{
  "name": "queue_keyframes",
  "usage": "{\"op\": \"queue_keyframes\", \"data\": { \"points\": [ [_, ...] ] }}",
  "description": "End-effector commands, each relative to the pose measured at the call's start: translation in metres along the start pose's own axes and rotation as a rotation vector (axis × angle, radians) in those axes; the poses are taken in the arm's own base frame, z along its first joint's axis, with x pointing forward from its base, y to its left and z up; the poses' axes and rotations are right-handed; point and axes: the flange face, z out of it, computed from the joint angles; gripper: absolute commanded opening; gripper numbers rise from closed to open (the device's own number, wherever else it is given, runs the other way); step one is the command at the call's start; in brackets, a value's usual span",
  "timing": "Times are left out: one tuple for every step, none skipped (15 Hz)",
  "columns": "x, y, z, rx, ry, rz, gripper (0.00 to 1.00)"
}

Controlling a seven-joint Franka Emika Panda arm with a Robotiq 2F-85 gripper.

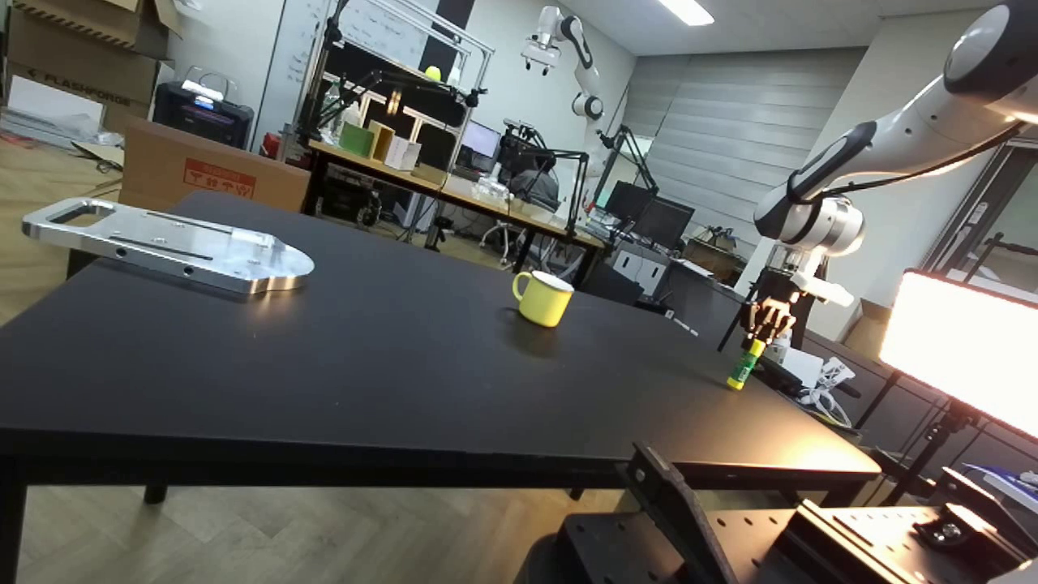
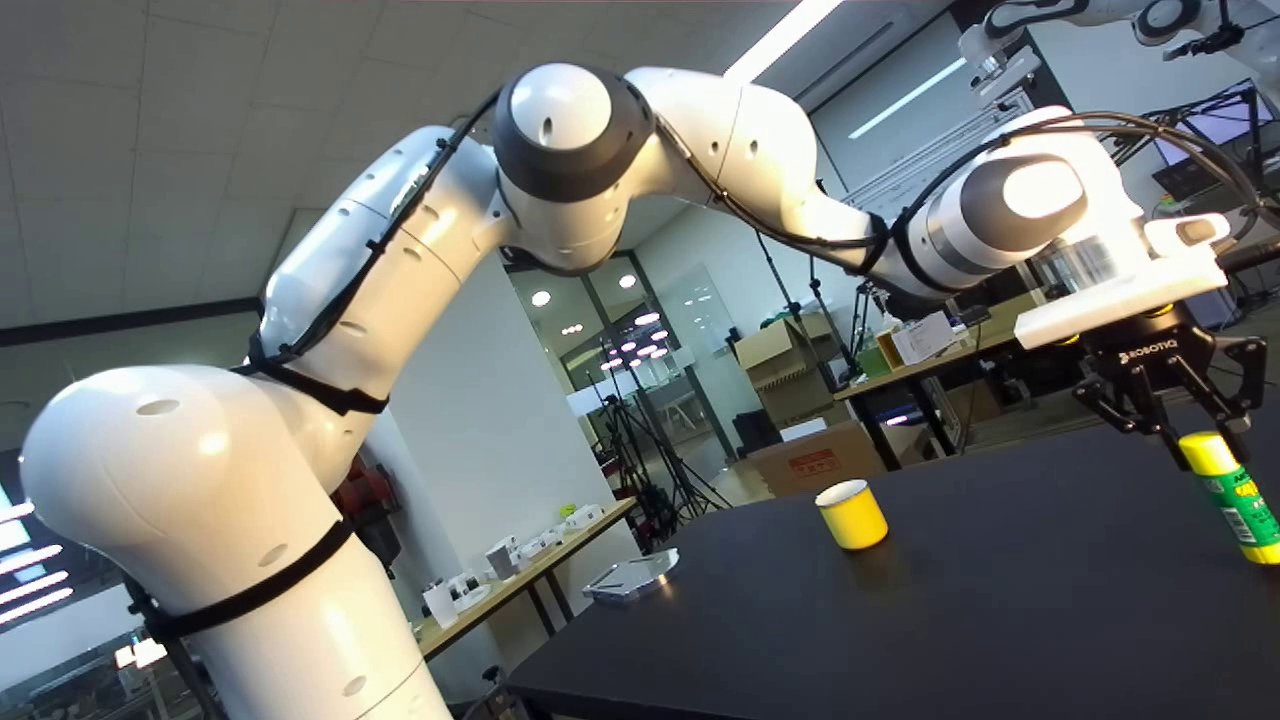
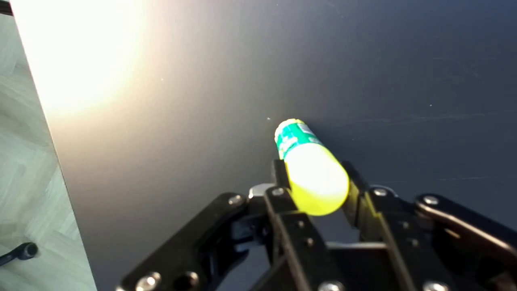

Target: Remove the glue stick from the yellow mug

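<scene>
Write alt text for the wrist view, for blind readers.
A gripper holds a green glue stick by its yellow end, with a black table behind. White glare covers the table's upper left; pale floor shows past its left edge.

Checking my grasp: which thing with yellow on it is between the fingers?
The slim, green-labelled glue stick; the handled yellow mug stands apart on the black table.

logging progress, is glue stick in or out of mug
Out: both exterior views show the glue stick in the gripper, apart from the mug.
</scene>
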Motion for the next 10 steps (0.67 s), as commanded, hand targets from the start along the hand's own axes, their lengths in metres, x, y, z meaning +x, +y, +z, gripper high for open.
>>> {"op": "queue_keyframes", "data": {
  "points": [
    [0.0045,0.0057,-0.0014,-0.012,0.002,0.033,0.09],
    [0.0009,0.0010,0.0009,0.000,-0.001,0.003,0.09],
    [0.0008,0.0008,0.0015,0.001,-0.002,0.003,0.34],
    [0.0007,0.0002,0.0023,0.002,-0.003,0.002,0.34],
    [0.0007,-0.0001,0.0029,0.002,-0.004,0.001,0.34],
    [0.0007,-0.0003,0.0032,0.003,-0.004,0.001,0.34],
    [0.0007,-0.0003,0.0034,0.003,-0.004,0.001,0.34],
    [0.0007,-0.0004,0.0034,0.003,-0.004,0.001,0.34],
    [0.0007,-0.0004,0.0034,0.003,-0.004,0.001,0.34],
    [0.0007,-0.0004,0.0035,0.003,-0.004,0.001,0.34]
  ]
}}
